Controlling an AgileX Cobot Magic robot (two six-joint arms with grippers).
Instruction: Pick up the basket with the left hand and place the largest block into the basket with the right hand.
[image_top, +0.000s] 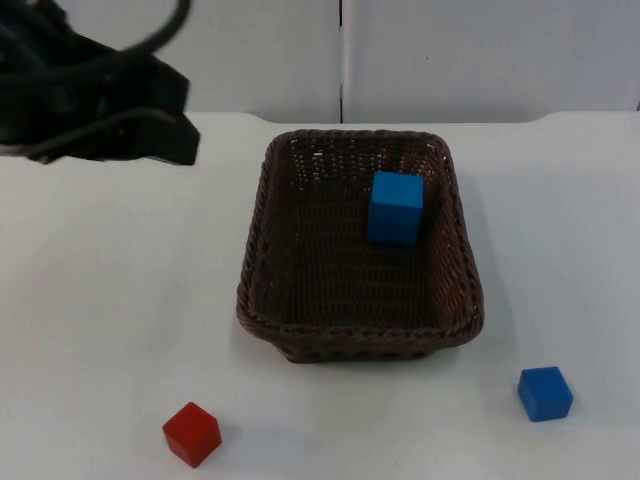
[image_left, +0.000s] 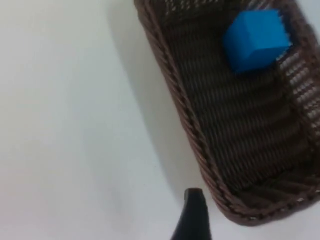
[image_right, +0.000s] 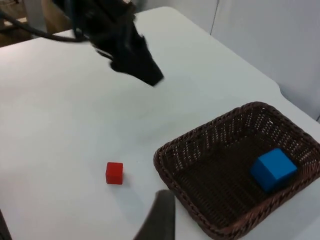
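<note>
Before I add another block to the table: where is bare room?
Bare white table lies between the left gripper and the red block, and between the red block and the small blue block. The basket, holding the large blue block, crowds the middle.

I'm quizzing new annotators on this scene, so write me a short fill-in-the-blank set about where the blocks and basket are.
1. The large blue block lies inside the ____.
2. The basket rests on the ____, with no gripper holding it.
3. The block on the table nearest the left gripper is coloured ____.
4. The small blue block lies ____ the basket.

Missing words: basket; table; red; outside
</note>
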